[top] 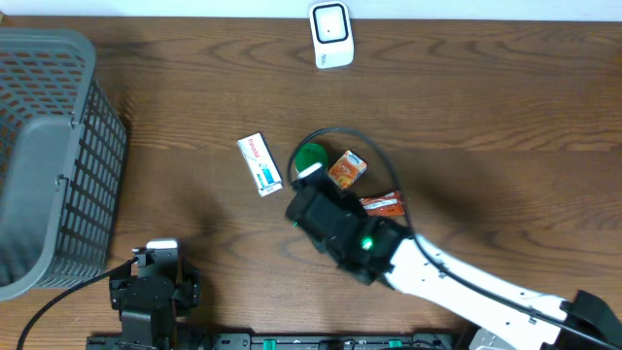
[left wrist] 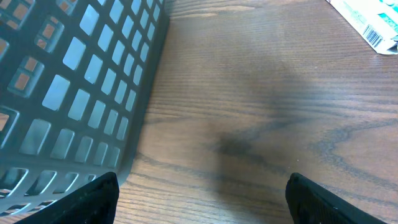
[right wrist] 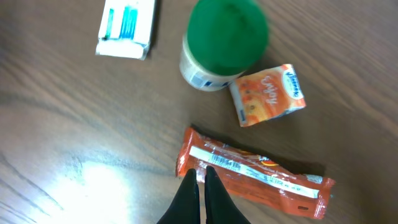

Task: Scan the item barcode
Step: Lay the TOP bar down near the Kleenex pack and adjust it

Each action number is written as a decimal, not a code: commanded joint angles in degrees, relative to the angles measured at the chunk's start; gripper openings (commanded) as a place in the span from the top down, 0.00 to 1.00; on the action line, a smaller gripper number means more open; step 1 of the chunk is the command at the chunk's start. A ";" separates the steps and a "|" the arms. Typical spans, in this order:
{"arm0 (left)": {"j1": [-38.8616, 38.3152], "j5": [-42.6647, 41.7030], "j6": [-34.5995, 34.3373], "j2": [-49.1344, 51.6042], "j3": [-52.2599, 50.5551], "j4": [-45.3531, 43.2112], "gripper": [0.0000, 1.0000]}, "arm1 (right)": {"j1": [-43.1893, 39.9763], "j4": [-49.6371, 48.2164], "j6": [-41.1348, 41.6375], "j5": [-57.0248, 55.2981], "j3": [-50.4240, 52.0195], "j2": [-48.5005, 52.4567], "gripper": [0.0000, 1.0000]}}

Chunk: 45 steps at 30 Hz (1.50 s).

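Observation:
A white scanner [top: 331,35] stands at the table's far edge. Grouped mid-table are a white box [top: 259,163], a green-lidded jar [right wrist: 225,34], a small orange carton [right wrist: 268,94] and a red-orange snack wrapper [right wrist: 261,177] lying flat, its barcode strip facing up. My right gripper [right wrist: 200,172] is shut, its tips well above the wrapper. They do not pinch the wrapper's edge. That gripper shows from overhead. My left gripper [left wrist: 202,186] is open above bare wood, holding nothing.
A grey mesh basket [top: 49,156] fills the left side, its wall [left wrist: 74,93] close beside my left fingers [left wrist: 93,196]. The white box's barcode end [left wrist: 373,31] shows at the top right of the left wrist view. A black cable [top: 360,146] loops over the jar.

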State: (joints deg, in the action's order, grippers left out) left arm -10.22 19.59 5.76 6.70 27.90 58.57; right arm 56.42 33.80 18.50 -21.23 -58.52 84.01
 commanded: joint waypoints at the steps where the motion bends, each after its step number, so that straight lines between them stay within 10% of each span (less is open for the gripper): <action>1: 0.17 0.17 -0.66 -0.09 0.37 0.09 0.14 | -5.53 0.31 2.93 9.90 -0.46 0.68 0.99; 20: 0.17 0.17 -0.66 -0.09 0.37 0.09 0.14 | -37.27 0.22 -11.19 65.35 -0.28 16.13 0.99; 45: 0.17 0.20 -0.66 -0.09 0.37 0.09 0.14 | -37.20 -5.86 -11.78 61.20 -0.28 33.59 0.99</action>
State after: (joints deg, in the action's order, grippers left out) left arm -10.22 19.59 5.76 6.70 27.90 58.57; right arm 19.29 27.51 6.74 47.29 -59.02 115.11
